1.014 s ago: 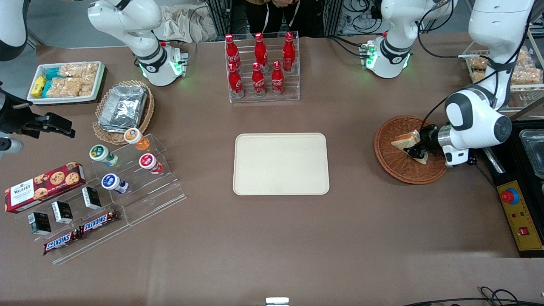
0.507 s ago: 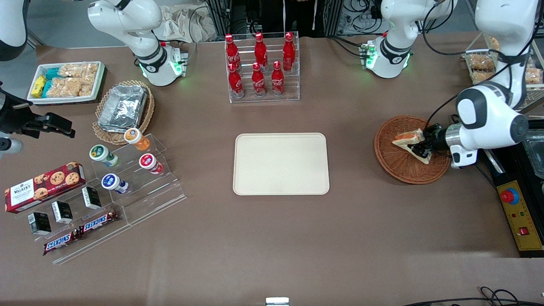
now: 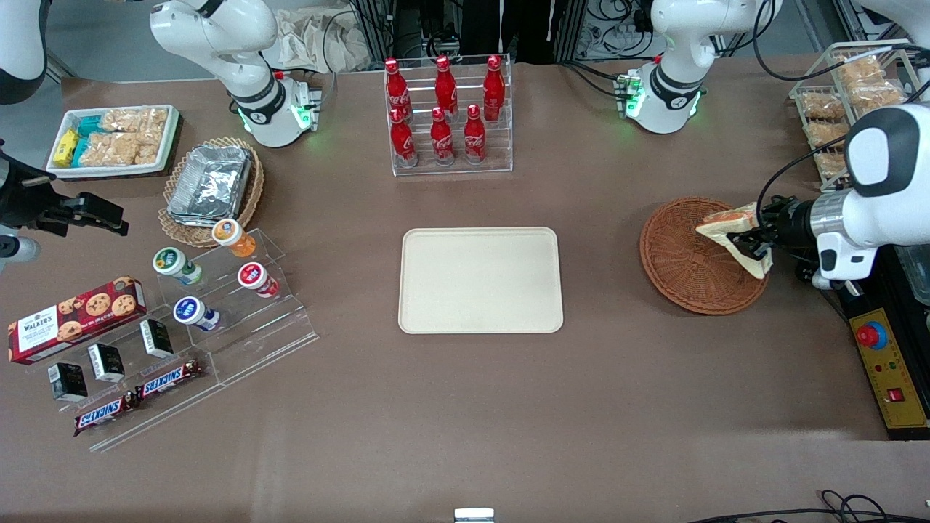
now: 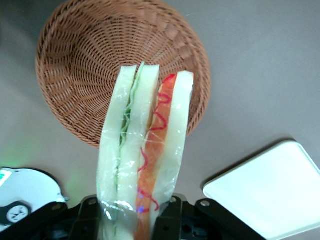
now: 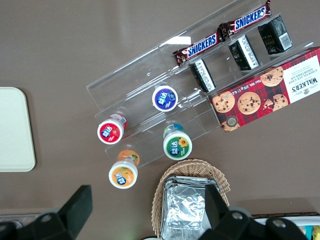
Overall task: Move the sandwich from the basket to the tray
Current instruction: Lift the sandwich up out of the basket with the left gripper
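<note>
The tool [image 3: 752,243] has the sandwich [image 3: 732,231] pinched tight between its fingers, lifted clear above the basket [image 3: 686,272] at the basket's three o'clock rim! In the wrist view the sandwich [image 4: 144,155] stands on edge, wrapped in clear film, over the basket [image 4: 75,65]. The tray [image 3: 479,280] sits mid-counter [image 3: 465,407], well apart toward nine o'clock.
</note>
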